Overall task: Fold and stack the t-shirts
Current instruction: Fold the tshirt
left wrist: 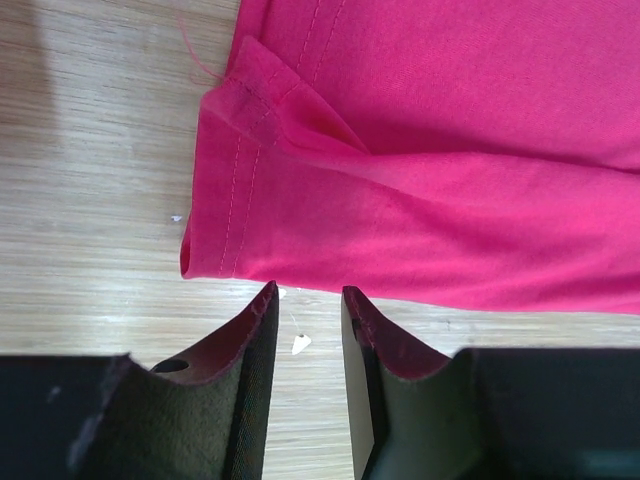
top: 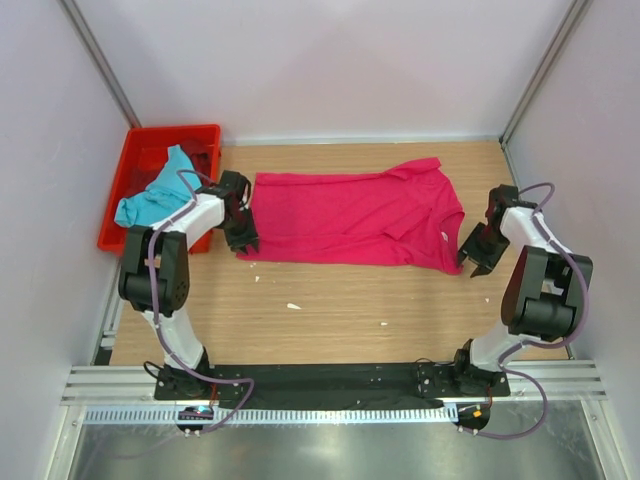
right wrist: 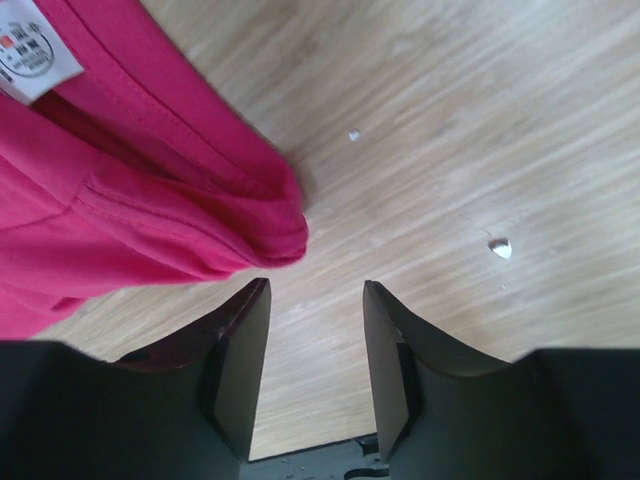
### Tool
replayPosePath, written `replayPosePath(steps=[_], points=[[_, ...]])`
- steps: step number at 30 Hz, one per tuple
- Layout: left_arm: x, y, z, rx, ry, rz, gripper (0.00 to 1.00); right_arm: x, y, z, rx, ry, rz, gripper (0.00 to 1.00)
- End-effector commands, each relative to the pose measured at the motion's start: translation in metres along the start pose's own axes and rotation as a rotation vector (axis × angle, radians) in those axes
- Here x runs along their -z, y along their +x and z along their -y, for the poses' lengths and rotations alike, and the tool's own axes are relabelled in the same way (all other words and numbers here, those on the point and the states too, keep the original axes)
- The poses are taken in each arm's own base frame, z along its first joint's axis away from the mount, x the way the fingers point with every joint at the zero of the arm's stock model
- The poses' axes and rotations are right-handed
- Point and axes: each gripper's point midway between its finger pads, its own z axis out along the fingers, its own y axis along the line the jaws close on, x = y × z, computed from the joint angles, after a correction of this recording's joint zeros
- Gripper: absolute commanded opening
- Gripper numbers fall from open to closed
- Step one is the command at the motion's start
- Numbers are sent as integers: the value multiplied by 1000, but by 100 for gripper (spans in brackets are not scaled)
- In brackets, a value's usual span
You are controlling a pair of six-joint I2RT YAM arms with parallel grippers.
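Left gripper (left wrist: 308,295): jaws a narrow gap apart, nothing between them. It sits low over the table (top: 330,300), just short of the near-left hem corner of the pink shirt (top: 350,215), not touching cloth.

Right gripper (right wrist: 316,290): jaws spread wider, empty. The rounded near-right bulge of the shirt, at the neck end by the label (right wrist: 35,55), lies just beside the left finger; bare wood shows between the jaws.

Pink shirt: spread across mid-table, hem to the left, neck to the right, with a sleeve lying over the body. Blue shirt (top: 150,200): bunched, half in and draped over the rim of the crate (top: 205,135) at far left, unfolded.

Risks, as judged:
- The hem corner is doubled, with a tuck turned over. A shallow pinch may take only the top layer, so the lower one drags and the fold skews.
- The left gap is narrow. Stacked layers may ride up on a fingertip instead of entering.
- The right jaws are lined up on wood. Shutting here catches nothing, or only the lip of the bulge, which would slip out on lifting.
- One side gripping and the other missing would twist the shirt.
- Fingers sit close to the table, so scraping is likely on any further descent.
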Motion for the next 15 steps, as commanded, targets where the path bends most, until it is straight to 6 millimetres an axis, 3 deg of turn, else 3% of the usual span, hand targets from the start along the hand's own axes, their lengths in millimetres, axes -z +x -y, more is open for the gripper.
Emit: replayPosePath(steps=[1,7,15], points=[[-2,-9,8,-21,24,17,32,-8,-15,-15,12,-65,41,47],[-6,-10,7,-15,19,16,31,-17,-21,-15,-10,-47,40,37],[-10,-12,5,-11,3,17,31,-28,-24,-16,-23,-32,24,38]])
